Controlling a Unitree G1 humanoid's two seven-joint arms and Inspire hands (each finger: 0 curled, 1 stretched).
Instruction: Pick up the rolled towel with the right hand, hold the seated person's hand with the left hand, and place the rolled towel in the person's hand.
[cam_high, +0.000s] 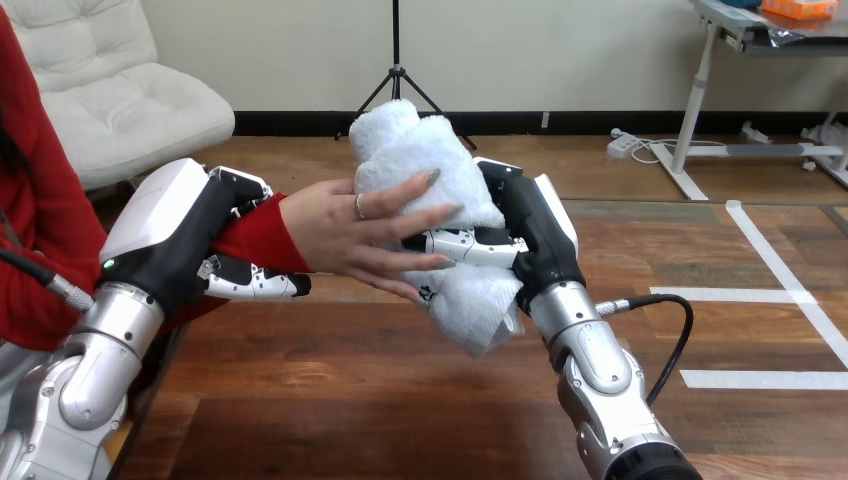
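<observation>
A white rolled towel (425, 165) stands nearly upright in the middle of the head view, and my right hand (525, 235) is shut on it, thumb and fingers wrapped round its lower half. The person's hand (350, 230) reaches in from the left, palm against the towel with its fingers spread across the towel's front. At the left my left hand (200, 235) is shut on the person's wrist (262, 240) in the red sleeve, with its thumb curled under the sleeve and its fingers over the top.
The wooden table (400, 400) runs below both arms. The person's red-sleeved arm and torso fill the left edge. A black cable (680, 330) loops out from my right forearm.
</observation>
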